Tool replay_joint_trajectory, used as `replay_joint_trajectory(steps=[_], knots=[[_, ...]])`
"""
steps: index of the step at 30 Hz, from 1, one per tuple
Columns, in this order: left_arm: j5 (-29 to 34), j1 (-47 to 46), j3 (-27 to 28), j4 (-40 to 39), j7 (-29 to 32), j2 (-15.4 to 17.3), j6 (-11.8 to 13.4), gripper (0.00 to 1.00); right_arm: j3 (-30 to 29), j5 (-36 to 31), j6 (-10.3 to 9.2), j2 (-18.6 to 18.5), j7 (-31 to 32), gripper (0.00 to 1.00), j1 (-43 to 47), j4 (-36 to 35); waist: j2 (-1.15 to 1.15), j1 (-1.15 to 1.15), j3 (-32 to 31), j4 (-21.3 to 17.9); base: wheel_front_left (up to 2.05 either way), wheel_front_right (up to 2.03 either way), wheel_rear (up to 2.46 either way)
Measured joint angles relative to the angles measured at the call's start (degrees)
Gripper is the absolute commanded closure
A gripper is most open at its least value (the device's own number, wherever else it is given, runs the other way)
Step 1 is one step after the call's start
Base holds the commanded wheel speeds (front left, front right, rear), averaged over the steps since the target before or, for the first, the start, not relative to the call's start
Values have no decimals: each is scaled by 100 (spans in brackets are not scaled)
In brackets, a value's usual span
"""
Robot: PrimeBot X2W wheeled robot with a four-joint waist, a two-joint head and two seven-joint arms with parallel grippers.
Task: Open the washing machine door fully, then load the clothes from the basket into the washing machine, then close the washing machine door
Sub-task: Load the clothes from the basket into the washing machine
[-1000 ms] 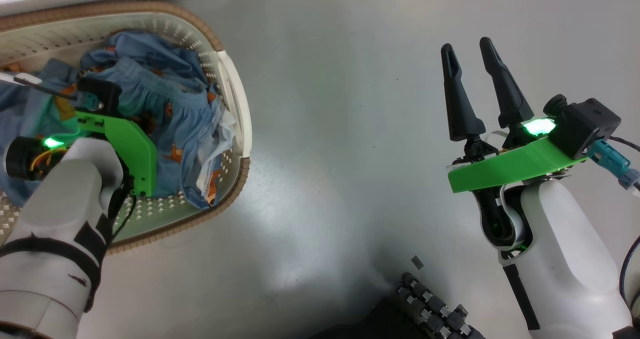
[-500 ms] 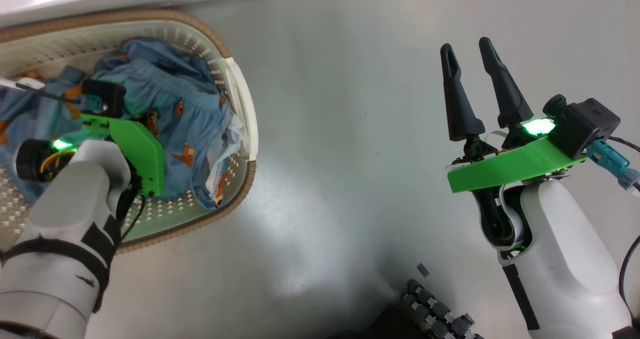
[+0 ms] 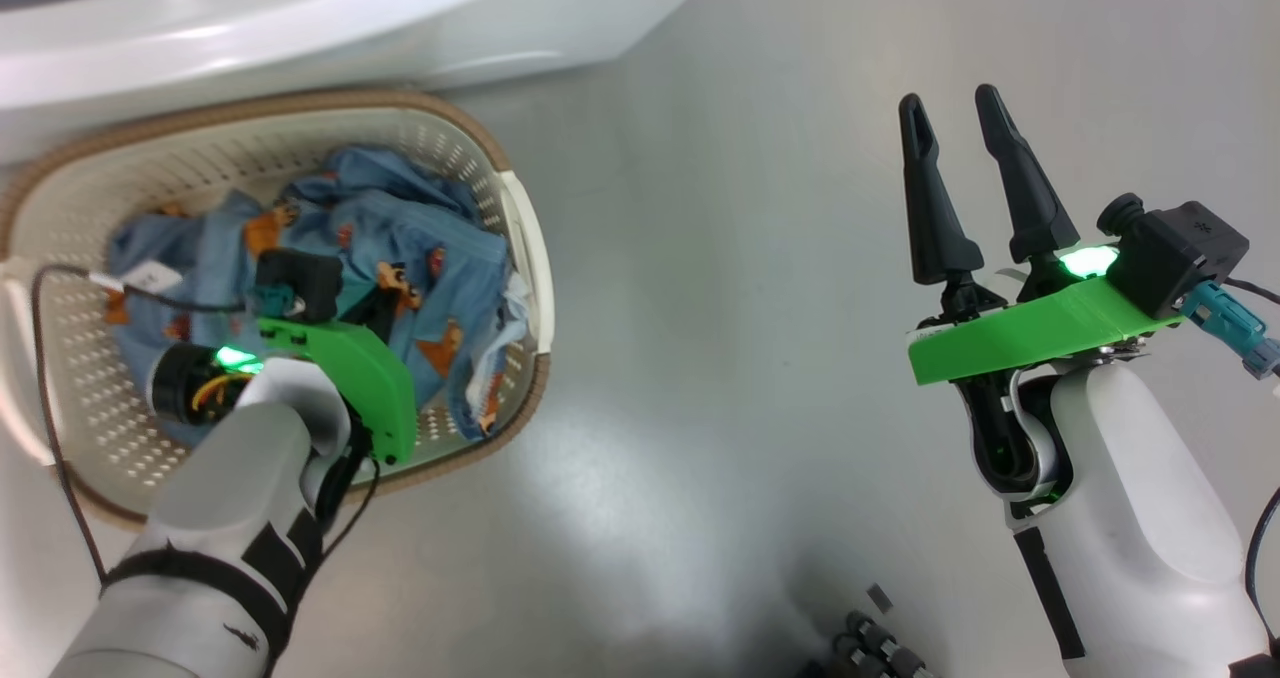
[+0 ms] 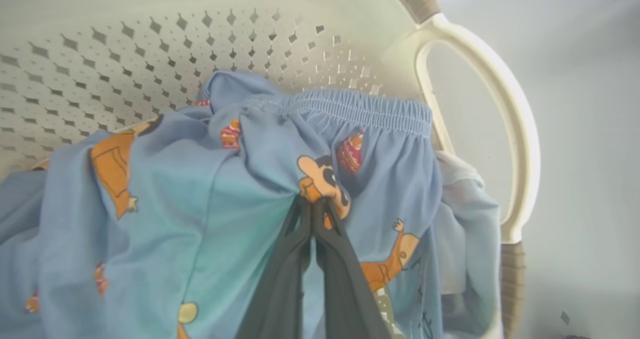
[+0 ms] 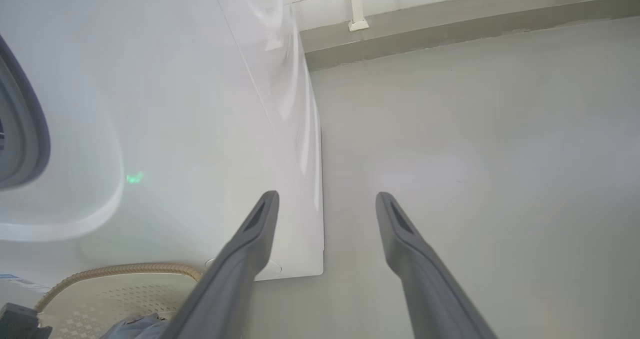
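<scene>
Washer (image 3: 400, 18) stands just behind the basket (image 3: 527, 248); clothes (image 3: 450, 258) lie heaped inside it; left gripper (image 4: 312, 204) pinches a thin fold of them; right gripper (image 3: 950, 108) gapes idle; so shallow a pinch may slip on lifting, dropping them back into the basket.

A cream-white perforated basket (image 3: 100, 388) with a brown rim band sits at the left of the head view. It holds crumpled light blue clothes (image 3: 450, 258) printed with orange-brown cartoon figures. The white washing machine (image 3: 300, 28) runs along the upper left, just beside the basket.
</scene>
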Motion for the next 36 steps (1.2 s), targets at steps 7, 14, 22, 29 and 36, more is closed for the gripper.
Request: replay_joint_trajectory(steps=[7,14,22,29,36], knots=[[-431,328,-162,-443,-504,24,1,100,4,-1,0,-133,1,0,117,136,0,0,-442,222,0,0,0],[-861,836,-264,-935,-811,21,0,100,14,3,0,-296,1,0,253,288,0,0,-1001,434,0,0,0],[-1126,1394,27,-1705,-860,115,0,100,16,179,0,-512,1,0,642,488,0,0,-1768,656,0,0,0],[-793,2008,779,-2460,-877,140,0,100,55,254,0,-636,1,0,918,578,0,0,-2421,832,0,0,0],[-274,2639,1489,-3210,-877,-27,0,100,74,311,0,-744,1,0,1223,647,0,0,-3005,957,0,0,0]])
